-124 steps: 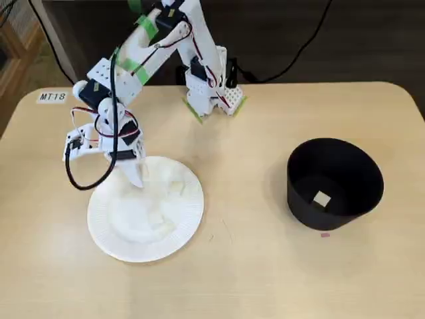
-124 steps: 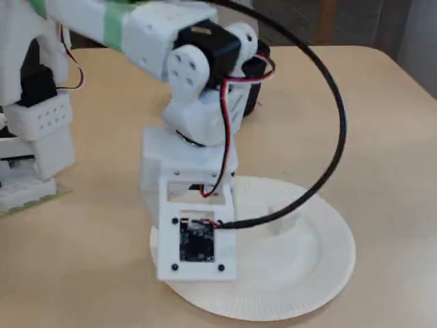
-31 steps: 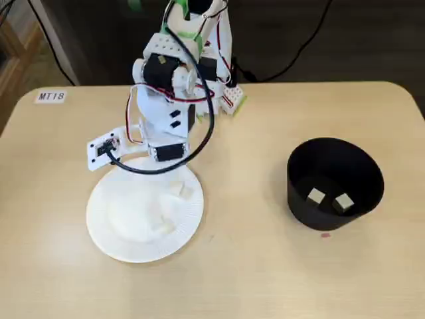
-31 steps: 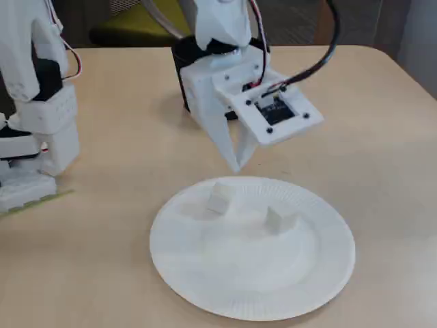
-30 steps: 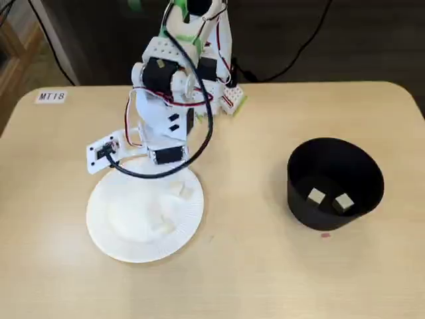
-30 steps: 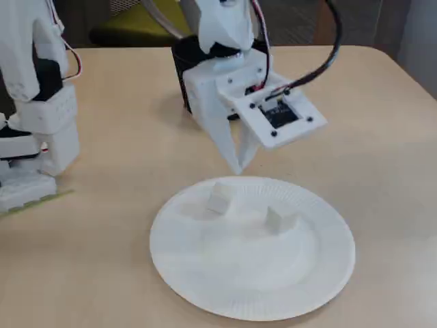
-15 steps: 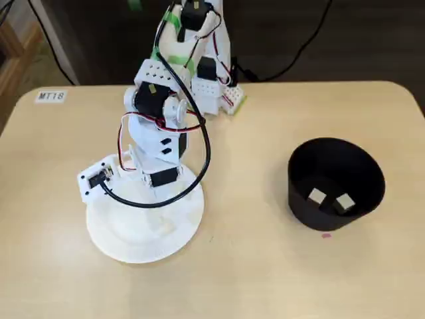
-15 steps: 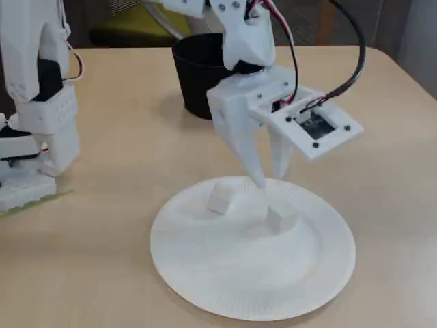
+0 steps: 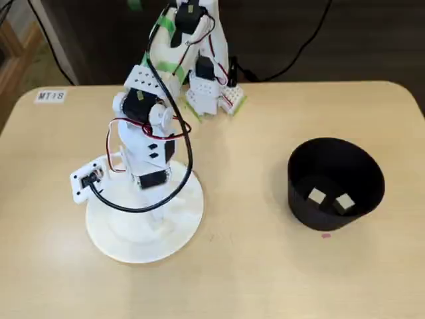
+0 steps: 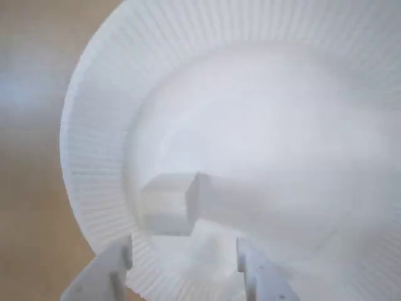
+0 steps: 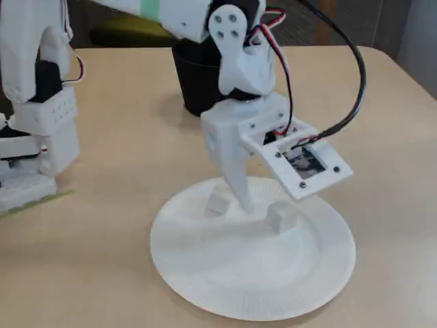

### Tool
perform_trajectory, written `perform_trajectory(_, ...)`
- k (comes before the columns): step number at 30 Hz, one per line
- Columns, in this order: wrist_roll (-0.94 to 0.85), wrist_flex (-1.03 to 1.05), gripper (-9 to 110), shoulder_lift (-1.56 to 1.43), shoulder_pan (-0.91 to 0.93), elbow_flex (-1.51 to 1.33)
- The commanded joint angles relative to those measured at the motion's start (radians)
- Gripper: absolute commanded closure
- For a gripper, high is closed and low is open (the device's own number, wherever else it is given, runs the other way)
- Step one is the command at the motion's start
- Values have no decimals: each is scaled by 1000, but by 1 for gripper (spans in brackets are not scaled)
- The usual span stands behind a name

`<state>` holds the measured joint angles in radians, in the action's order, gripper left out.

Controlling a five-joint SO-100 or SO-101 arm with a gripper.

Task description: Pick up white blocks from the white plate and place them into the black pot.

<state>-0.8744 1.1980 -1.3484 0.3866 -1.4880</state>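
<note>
I see light tan wood counter point(image 9: 265, 266), rounded corners, small "MT18" label point(image 9: 52, 96) at far left corner in a fixed view. Dark floor and black cables point(image 9: 299, 46) behind. My arm's jaws point(image 10: 183, 263) spread open, low over white plate point(image 9: 189, 212), empty. Wrist view: one white block point(image 10: 168, 204) on plate just ahead of the tips. In a fixed view, two blocks on plate point(image 11: 218, 202) point(image 11: 281, 215), finger down between them. Black pot point(image 9: 335, 183) well apart to right, two white blocks inside point(image 9: 317, 197) point(image 9: 343, 203). Arm base point(image 9: 211, 93) at counter's far edge.
</note>
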Motion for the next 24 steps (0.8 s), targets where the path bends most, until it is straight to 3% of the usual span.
perform_trajectory(1, -15, -11, 76, 9, 5, 60)
perform_trajectory(11, -18, -26, 77, 120, -12, 133)
perform_trajectory(14, -9, -48, 85, 158, -12, 155)
perform_trajectory(18, 6, -60, 104, 178, -21, 167)
perform_trajectory(24, 9, -61, 104, 172, -25, 179)
